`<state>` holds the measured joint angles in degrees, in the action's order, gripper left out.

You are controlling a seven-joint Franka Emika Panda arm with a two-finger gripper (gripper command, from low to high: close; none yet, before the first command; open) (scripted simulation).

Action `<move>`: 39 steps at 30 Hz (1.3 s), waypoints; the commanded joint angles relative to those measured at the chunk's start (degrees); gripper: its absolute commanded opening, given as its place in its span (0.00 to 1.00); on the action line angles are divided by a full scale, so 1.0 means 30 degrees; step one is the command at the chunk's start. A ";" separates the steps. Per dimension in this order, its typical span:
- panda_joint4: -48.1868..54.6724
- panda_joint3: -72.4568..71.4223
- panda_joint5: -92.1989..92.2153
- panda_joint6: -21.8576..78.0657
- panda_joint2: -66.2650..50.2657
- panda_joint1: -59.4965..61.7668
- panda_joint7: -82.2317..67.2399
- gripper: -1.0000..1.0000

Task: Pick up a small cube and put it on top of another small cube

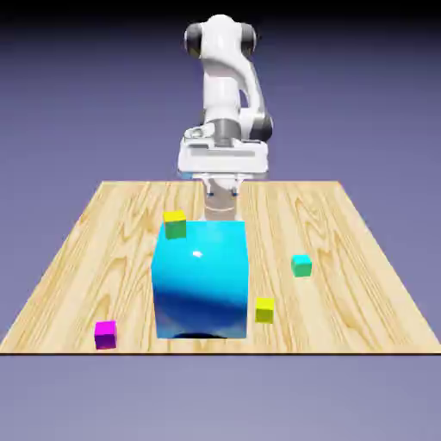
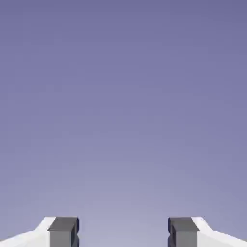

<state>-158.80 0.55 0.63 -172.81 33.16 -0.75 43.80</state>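
Note:
The tiny magenta cube sits at the table's front edge on the exterior view's left. The tiny teal-green cube rests on the wood to the exterior view's right, beside the big cyan cube. My gripper hangs behind the big cyan cube, its fingertips in full view above that cube's top edge, far from both small cubes. In the hand view the two grey fingertips stand wide apart with only blue-violet backdrop between them; the gripper is open and holds nothing.
A yellow-topped green cube stands at the big cyan cube's back left corner. A tiny yellow cube lies at its front right. The wooden table ends just ahead of the magenta cube.

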 commanded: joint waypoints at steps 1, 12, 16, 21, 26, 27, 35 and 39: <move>0.0275 -0.0383 0.0761 0.0126 -0.0593 0.0693 0.0013 0.50; 0.3277 -0.4595 0.9123 0.1504 -0.7109 0.8306 0.0147 0.50; 0.4369 -0.6126 1.2164 0.2005 -0.9478 1.1075 0.0195 0.50; 0.5734 -0.8041 1.5964 0.2632 -1.2440 1.4536 0.0256 0.50; 0.7099 -0.9955 1.9765 0.3258 -1.5402 1.7997 0.0316 0.50; 0.7372 -1.0338 2.0525 0.3383 -1.5995 1.8689 0.0328 0.50; 0.9556 -1.3401 2.6606 0.4385 -2.0734 2.4226 0.0426 0.50; 1.0647 -1.4933 2.9647 0.4886 -2.3103 2.6995 0.0474 0.50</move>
<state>-126.86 -44.25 89.57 -158.16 -36.15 80.23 45.22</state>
